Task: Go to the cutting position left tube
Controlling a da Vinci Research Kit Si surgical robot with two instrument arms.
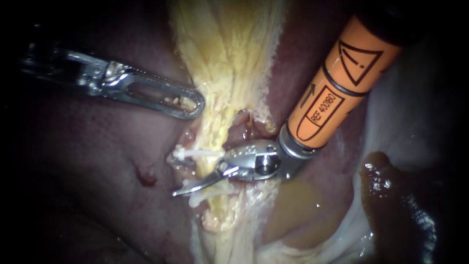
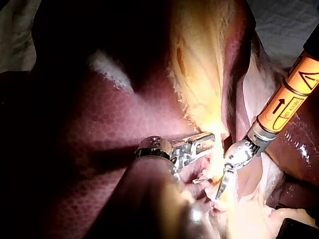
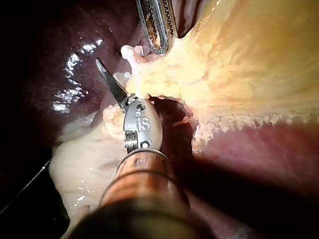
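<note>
Right instrument [image 3: 118, 82] closest: end effector reads spread, one blade bare, other out of sight by tube [image 3: 134, 79]. Tube between two white clips [image 1: 198, 153]. Soft, thin, slippery, tears easily; bite mid-gap, clear of clips. Left instrument [image 1: 194, 104] pinching yellow tissue [image 1: 229, 58].

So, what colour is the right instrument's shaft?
The shaft is orange with black lines; endoscope view shows it best.

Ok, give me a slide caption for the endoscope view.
Right instrument tip lying between two white clips; left instrument at the edge of the yellow tissue above.
</note>
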